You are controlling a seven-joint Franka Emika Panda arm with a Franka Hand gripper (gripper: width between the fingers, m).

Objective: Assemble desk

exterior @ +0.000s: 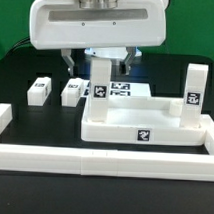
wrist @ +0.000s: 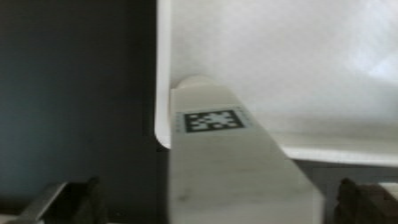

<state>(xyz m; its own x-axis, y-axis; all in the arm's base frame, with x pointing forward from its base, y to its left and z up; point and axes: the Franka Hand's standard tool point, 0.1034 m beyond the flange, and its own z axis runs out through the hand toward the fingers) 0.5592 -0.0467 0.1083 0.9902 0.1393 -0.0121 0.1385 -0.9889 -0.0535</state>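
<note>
The white tabletop (exterior: 144, 124) lies upside down behind the front rail, with a tag on its front wall. Two white tagged legs stand upright in its corner sockets: one at the exterior view's left (exterior: 99, 83) and one at the right (exterior: 193, 88). My gripper (exterior: 97, 63) hangs over the left leg, open, with a finger on each side of the leg's top. In the wrist view the leg (wrist: 214, 150) with its tag runs between my fingers (wrist: 63, 203), with a gap on both sides; my gripper (wrist: 217, 208) holds nothing. The tabletop also shows there (wrist: 294, 60).
Two loose legs (exterior: 38, 89) (exterior: 72, 91) lie on the black table to the exterior view's left of the tabletop. The marker board (exterior: 122, 92) lies behind it. White border rails run along the front (exterior: 103, 160) and the left side (exterior: 3, 117).
</note>
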